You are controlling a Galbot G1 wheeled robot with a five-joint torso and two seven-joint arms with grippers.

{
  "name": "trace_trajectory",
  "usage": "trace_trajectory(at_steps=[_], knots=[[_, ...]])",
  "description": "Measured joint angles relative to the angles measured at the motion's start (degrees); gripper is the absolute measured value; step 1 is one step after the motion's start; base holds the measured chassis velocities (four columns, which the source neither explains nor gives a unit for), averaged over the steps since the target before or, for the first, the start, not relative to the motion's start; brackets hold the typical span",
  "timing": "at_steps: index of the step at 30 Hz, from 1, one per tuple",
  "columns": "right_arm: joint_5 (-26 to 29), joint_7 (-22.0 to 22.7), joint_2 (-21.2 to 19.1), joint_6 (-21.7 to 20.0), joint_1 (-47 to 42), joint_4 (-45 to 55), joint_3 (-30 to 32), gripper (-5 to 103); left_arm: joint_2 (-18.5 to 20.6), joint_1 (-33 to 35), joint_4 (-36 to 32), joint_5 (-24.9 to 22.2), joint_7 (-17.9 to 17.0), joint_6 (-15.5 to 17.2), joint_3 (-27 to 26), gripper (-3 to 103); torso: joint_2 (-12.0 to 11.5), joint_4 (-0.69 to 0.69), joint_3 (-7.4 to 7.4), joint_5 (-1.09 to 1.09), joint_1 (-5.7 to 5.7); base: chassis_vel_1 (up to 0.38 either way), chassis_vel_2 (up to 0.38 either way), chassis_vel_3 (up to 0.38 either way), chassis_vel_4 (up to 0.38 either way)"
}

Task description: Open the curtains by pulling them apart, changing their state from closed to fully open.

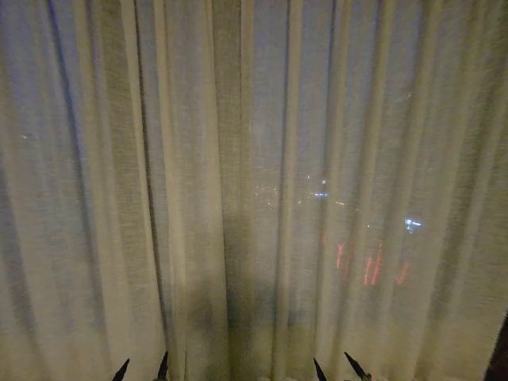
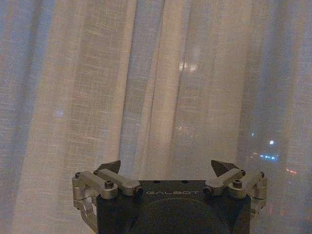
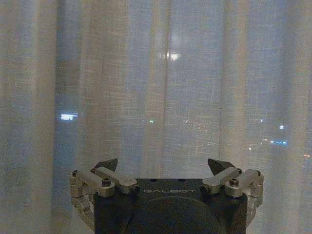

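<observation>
The sheer cream-white curtains [image 1: 262, 159] hang shut across the whole head view in many vertical pleats, with a darker overlap near the middle. My left gripper [image 1: 142, 368] shows as two dark fingertips at the bottom edge, left of centre, and stands open short of the fabric. In the left wrist view the same gripper [image 2: 167, 168] faces the curtains [image 2: 146, 87] with nothing between its fingers. My right gripper [image 1: 340, 368] pokes up at the bottom right of centre, also open. The right wrist view has that gripper [image 3: 166, 165] spread wide before the curtains [image 3: 161, 83].
City lights and red glows shine through the weave from the dark window behind. A dark shape [image 1: 500, 353] sits at the lower right corner of the head view.
</observation>
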Motion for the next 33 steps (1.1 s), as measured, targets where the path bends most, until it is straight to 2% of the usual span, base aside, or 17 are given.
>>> trace_trajectory(at_steps=[19, 33], knots=[[0.1, 1.0, 0.0, 2.6, 0.6, -1.9, 0.0, 100, 0.0, -0.2, 1.0, 0.2, 0.1, -0.2, 0.3, 100, 0.0, 0.0, 0.0, 0.0, 0.01, -0.126, 0.125, 0.127, -0.116], [0.9, 1.7, 0.0, 2.6, 0.6, -1.9, -0.1, 100, 0.2, -0.4, 1.5, 0.3, 0.2, -1.0, 0.6, 100, 0.0, 0.0, 0.0, 0.0, -0.02, -0.007, 0.012, 0.011, -0.007]])
